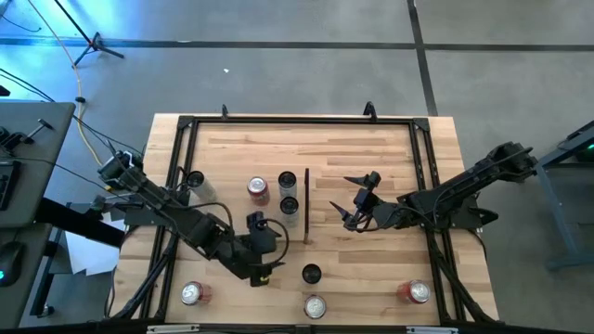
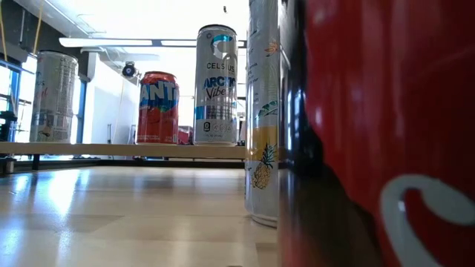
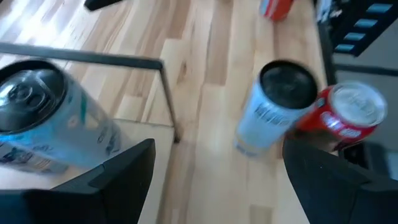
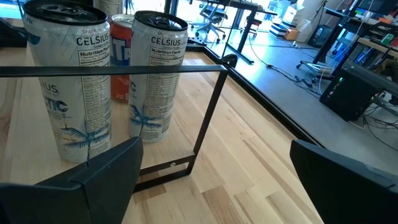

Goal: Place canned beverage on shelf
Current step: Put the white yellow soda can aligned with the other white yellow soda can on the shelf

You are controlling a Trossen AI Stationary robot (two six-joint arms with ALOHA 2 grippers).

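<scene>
A robotics lab or workshop — bare concrete floor (image 1: 278, 74), loose cables (image 1: 70, 102). Beyond the table stand office chairs (image 4: 214, 14) and cluttered desks (image 4: 367, 43) — computer gear underneath

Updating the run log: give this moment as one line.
left pincer: open, near dark-topped white can | right pincer: open, empty, beside pale-wood shelf | shelf: cans standing on it

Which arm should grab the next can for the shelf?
Left. Its open gripper faces the loose black-topped can close by. The right gripper, also open, sits beside the shelf, farther from that can.
</scene>
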